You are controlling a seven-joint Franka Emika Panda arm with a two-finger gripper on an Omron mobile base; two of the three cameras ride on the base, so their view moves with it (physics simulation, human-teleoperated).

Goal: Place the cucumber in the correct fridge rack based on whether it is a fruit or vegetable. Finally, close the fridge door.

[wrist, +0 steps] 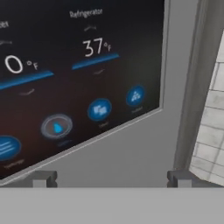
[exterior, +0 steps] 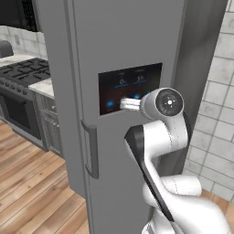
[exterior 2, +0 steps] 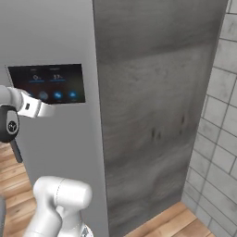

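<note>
Wide-spread and holding nothing, the gripper (wrist: 112,178) faces the dark display panel (wrist: 74,74) on the fridge door (exterior: 123,41). That door stands shut, its bar handle (exterior: 93,151) at its left edge.

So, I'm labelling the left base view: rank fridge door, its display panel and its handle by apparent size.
1. fridge door
2. display panel
3. handle, narrow, clearly smallest in area, though taller than the panel.

Arm folded upright, wrist level; gripper (wrist: 111,178) jaws spread wide, nothing held.
</note>
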